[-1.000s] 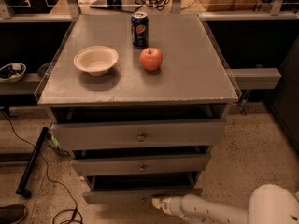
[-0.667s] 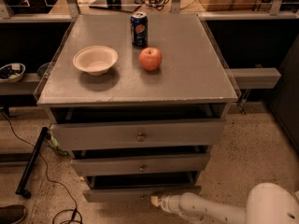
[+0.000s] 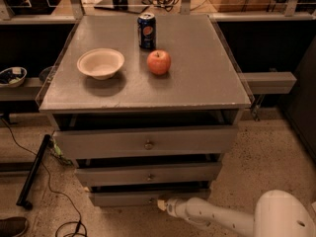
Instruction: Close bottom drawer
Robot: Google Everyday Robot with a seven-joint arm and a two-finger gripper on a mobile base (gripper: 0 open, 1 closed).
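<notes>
Pushing step: gripper (image 3: pixel 162 204) at bottom drawer (image 3: pixel 123 198) front, near its centre.
Gripper state: cannot tell.
Advice: press straight toward far side, centred, avoiding skew.

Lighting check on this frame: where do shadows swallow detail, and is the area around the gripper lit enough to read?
Camera view: warm, dim overhead light; the cabinet top is evenly lit, with the bowl and apple throwing soft shadows. Same view: the gaps above the drawer fronts are black, hiding the interiors. Same view: the gripper, at the front of the bottom drawer, sits in dimmer light, so contact is unclear.
</notes>
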